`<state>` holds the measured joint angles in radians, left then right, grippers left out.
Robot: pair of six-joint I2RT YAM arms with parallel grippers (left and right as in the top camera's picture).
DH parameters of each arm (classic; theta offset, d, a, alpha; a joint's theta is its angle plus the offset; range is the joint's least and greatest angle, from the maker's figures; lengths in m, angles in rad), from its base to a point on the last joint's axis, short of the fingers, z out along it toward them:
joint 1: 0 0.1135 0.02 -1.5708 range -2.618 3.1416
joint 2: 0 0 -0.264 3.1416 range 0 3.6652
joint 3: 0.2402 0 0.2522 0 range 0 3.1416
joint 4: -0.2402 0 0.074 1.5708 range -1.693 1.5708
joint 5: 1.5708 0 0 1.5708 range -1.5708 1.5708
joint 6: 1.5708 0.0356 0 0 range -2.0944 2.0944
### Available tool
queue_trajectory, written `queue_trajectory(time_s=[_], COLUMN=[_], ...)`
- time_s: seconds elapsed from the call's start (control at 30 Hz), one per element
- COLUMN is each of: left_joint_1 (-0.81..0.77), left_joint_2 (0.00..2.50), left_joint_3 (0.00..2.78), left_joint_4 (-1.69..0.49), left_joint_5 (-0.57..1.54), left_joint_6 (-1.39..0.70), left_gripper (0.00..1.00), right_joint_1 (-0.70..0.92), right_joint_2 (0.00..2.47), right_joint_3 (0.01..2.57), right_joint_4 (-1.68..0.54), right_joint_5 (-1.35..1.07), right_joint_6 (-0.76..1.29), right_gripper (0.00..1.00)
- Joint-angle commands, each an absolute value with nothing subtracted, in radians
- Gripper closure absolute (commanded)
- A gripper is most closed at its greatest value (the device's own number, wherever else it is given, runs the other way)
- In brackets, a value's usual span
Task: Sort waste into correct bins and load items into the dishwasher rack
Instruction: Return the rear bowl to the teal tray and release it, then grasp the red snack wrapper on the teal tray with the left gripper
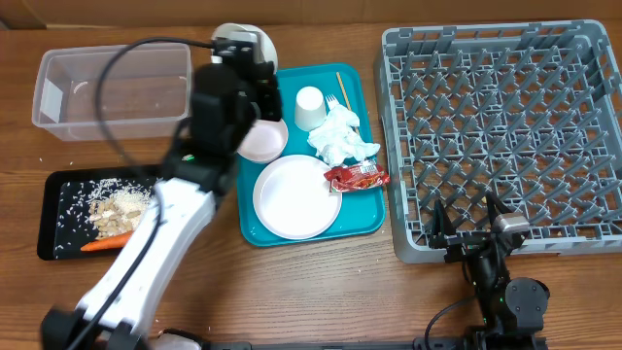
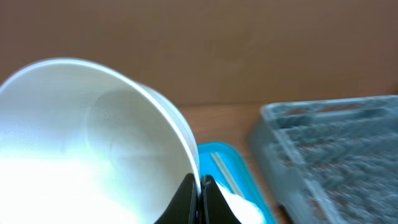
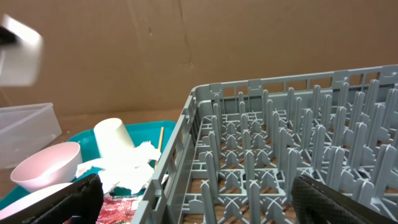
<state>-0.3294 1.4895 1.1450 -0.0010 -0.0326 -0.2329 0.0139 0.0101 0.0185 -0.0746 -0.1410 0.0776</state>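
My left gripper (image 2: 199,198) is shut on the rim of a small white bowl (image 2: 81,143), held tilted in the air at the teal tray's far left corner (image 1: 243,39). A second bowl (image 1: 263,142), the plate (image 1: 296,196), the cup (image 1: 310,107), the fork (image 1: 334,101), the crumpled napkin (image 1: 340,141) and the red wrapper (image 1: 357,177) lie on the teal tray (image 1: 364,226). The black tray (image 1: 53,219) holds beige scraps (image 1: 117,206) and the carrot (image 1: 105,244). My right gripper (image 1: 470,220) stands open at the front edge of the rack (image 1: 510,126), with nothing between its fingers (image 3: 68,202).
The clear tub (image 1: 112,92) stands at the back left, with nothing visible in it. A thin wooden stick (image 1: 346,92) lies on the teal tray beside the cup. My left arm (image 1: 165,233) stretches over the black tray's right end. A cardboard wall backs the table.
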Motion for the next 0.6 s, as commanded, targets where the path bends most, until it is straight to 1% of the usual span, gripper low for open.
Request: queue_trajectory(time_s=[0.0, 0.17, 0.23, 0.3, 0.33, 0.37, 0.4, 0.43, 0.5, 0.57], left_joint_1=[-0.347, -0.347, -0.347, -0.347, -0.347, -0.347, -0.347, -0.347, -0.348, -0.348], left_joint_2=[1.641, 1.796, 1.831, 1.843, 1.844, 1.844, 1.844, 1.844, 1.843, 1.834], left_joint_3=[1.150, 1.150, 1.150, 1.150, 1.150, 1.150, 1.150, 1.150, 1.150, 1.150], left_joint_4=[0.116, 0.171, 0.192, 0.197, 0.196, 0.196, 0.199, 0.199, 0.196, 0.194], left_joint_5=[-0.317, -0.317, -0.315, -0.309, -0.301, -0.290, -0.287, -0.287, -0.287, -0.287], left_joint_6=[-0.221, -0.221, -0.221, -0.221, -0.221, -0.221, -0.221, -0.221, -0.221, -0.221], left_gripper=[0.95, 0.96, 0.94, 0.91, 0.87, 0.81, 0.73, 0.61, 0.51, 0.49], right_joint_1=[0.018, 0.018, 0.018, 0.018, 0.018, 0.018, 0.018, 0.018, 0.018, 0.018], right_joint_2=[0.003, 0.003, 0.003, 0.003, 0.003, 0.003, 0.003, 0.003, 0.003, 0.003], right_joint_3=[0.008, 0.008, 0.008, 0.008, 0.008, 0.008, 0.008, 0.008, 0.008, 0.008], right_joint_4=[-0.070, -0.070, -0.070, -0.070, -0.070, -0.070, -0.070, -0.070, -0.070, -0.070], right_joint_5=[-0.131, -0.131, -0.131, -0.131, -0.131, -0.131, -0.131, -0.131, -0.131, -0.131], right_joint_6=[0.083, 0.083, 0.083, 0.083, 0.083, 0.083, 0.083, 0.083, 0.083, 0.083], right_gripper=[0.00, 0.00, 0.00, 0.00, 0.00, 0.00, 0.00, 0.00, 0.00, 0.00])
